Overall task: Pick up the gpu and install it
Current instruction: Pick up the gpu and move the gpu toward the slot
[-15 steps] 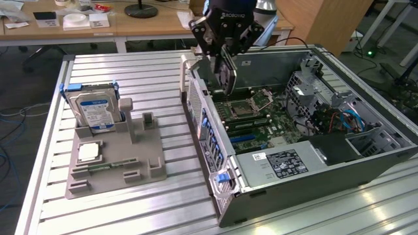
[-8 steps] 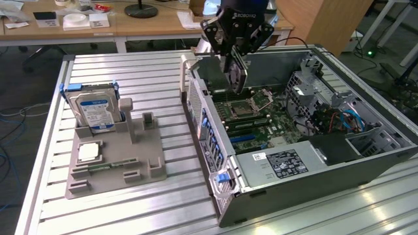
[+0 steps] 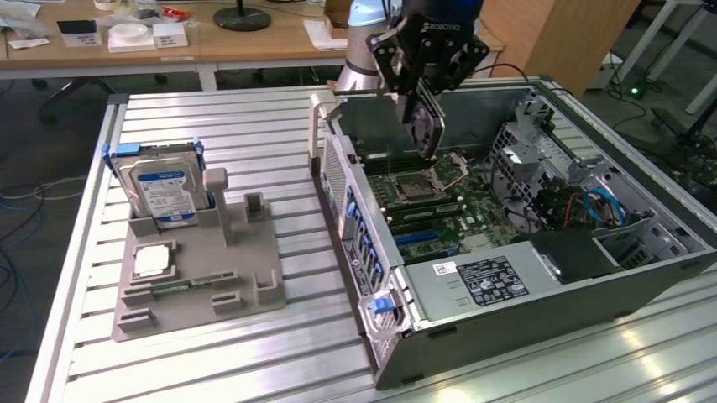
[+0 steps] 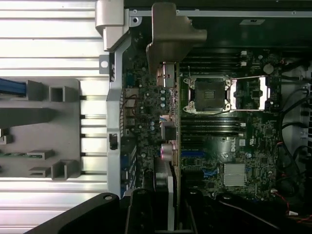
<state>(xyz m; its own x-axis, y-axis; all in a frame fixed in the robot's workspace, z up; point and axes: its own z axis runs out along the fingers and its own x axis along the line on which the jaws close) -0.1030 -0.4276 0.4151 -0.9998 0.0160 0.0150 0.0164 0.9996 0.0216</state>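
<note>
The gpu (image 3: 426,128) is a thin dark card hanging edge-down in my gripper (image 3: 424,99), which is shut on its upper part. It hovers over the open computer case (image 3: 370,252), above the motherboard (image 3: 454,214) and close to the CPU socket (image 3: 426,180). In the wrist view the gpu (image 4: 177,146) appears edge-on, with its silver end bracket (image 4: 170,44) toward the case's rear wall. My gripper (image 4: 168,217) clamps the card from both sides. The card hangs clear of the board's slots (image 4: 195,157).
A grey fixture tray (image 3: 201,281) on the slatted aluminium table (image 3: 224,126) holds an upright silver hard drive (image 3: 163,189) and a green memory stick (image 3: 185,285). The case's drive cage and cables (image 3: 572,201) stand at the exterior view's right. A wooden desk (image 3: 224,42) is behind.
</note>
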